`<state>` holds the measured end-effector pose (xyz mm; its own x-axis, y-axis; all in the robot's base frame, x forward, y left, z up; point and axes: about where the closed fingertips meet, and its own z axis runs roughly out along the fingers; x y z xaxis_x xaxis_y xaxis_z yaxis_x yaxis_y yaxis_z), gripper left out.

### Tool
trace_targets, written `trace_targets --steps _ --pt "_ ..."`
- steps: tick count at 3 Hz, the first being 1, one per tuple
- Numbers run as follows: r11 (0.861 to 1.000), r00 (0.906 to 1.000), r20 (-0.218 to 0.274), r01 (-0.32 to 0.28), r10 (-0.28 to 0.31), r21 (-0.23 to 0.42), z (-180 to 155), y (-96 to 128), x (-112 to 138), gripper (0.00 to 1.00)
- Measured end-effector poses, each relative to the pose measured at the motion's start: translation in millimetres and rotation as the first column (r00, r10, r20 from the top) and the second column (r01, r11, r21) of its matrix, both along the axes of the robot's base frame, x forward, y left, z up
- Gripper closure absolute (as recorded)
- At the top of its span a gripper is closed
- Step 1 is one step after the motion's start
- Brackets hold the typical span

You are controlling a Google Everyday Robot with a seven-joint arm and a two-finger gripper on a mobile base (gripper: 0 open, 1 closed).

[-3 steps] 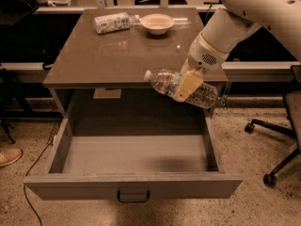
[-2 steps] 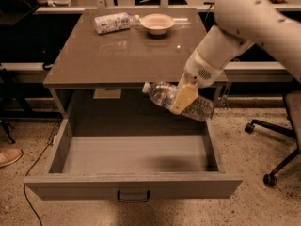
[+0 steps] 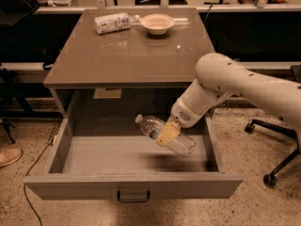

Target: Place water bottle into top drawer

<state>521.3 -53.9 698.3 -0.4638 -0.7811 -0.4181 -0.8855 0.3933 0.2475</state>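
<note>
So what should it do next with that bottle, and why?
Probably lower it a little. The tool, shut on the water bottle, hangs inside the open top drawer; the tilted bottle seems above its floor, so releasing would drop it.

arm: white, angled down-left from right | gripper (image 3: 167, 134): low centre; jaws clamped on water bottle (image 3: 149, 126)

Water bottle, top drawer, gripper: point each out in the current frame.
water bottle (image 3: 151, 126), camera view, on its clear shoulder below the cap.
top drawer (image 3: 188, 185), camera view, on its front panel right of the handle.
gripper (image 3: 167, 134), camera view, between its fingers clamped on the bottle, above the drawer's inside.
</note>
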Motion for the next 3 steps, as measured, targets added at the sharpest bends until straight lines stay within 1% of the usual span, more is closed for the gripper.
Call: trace_targets --steps 1,2,3 --pt "0.997 0.9978 0.035 0.053 -0.056 0.057 -15.3 24.0 3.6 0.81" --pt "0.992 0.9962 0.055 0.061 -0.067 0.113 -25.8 53.9 5.9 0.58" --pt "0.984 0.9979 0.032 0.049 -0.056 0.174 -42.6 87.4 0.5 0.27"
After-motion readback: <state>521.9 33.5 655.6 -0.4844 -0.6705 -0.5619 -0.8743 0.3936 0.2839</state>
